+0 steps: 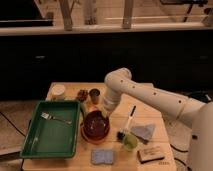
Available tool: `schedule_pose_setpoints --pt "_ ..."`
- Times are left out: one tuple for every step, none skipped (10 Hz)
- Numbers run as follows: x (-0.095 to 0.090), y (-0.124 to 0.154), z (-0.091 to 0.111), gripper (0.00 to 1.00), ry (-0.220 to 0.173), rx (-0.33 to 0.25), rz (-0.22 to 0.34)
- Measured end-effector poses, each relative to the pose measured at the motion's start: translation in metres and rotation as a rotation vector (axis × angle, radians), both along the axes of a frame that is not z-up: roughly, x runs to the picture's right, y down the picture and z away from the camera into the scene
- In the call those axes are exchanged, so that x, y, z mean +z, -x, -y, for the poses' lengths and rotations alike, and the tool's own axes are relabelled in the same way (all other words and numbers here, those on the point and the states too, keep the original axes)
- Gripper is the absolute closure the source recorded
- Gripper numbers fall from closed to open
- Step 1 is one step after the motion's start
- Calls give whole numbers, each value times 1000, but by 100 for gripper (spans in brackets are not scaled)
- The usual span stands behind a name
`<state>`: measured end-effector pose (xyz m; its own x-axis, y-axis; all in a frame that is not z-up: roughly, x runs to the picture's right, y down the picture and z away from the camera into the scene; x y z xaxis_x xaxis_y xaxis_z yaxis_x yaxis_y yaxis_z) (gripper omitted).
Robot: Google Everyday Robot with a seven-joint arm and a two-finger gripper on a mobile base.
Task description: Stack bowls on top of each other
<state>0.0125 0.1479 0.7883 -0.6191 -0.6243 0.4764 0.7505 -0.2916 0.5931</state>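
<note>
A glossy dark reddish-brown bowl [95,125] sits inside a slightly wider, shallow orange bowl [87,136], whose rim shows around its lower edge. The two stand together on the wooden table [150,107], just right of the green tray. My gripper [105,114] hangs at the end of the white arm, right at the upper right rim of the reddish-brown bowl. I cannot tell whether it touches the rim.
A green tray [35,142] holding a fork [54,118] lies at the left. A small dark metal cup [94,95], a white lid [58,91], a yellow-green cup [130,143] with a brush, a grey cloth [143,132], a blue sponge [102,156] and a tan block [151,154] surround the bowls.
</note>
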Motion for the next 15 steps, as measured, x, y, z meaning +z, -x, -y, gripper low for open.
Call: schedule_pose_setpoints --pt "1 0 0 51 4 1 2" --pt "2 1 -1 37 9 3 6" --pt "2 0 -2 28 13 4 7" --pt "3 0 -2 22 16 5 7" --pt "4 1 -3 20 20 5 10" --pt "5 1 -4 20 21 5 11" --pt "5 0 -4 20 23 5 11" --pt "6 0 -5 20 24 5 12" --pt "6 1 -6 20 24 4 14" --pt "6 1 -6 20 24 3 16" --pt "6 1 -7 20 24 3 17" --pt "6 1 -7 20 22 4 19" --pt "6 1 -7 20 20 6 19" --pt "6 0 -7 20 19 9 20" --pt "6 0 -6 20 16 15 21"
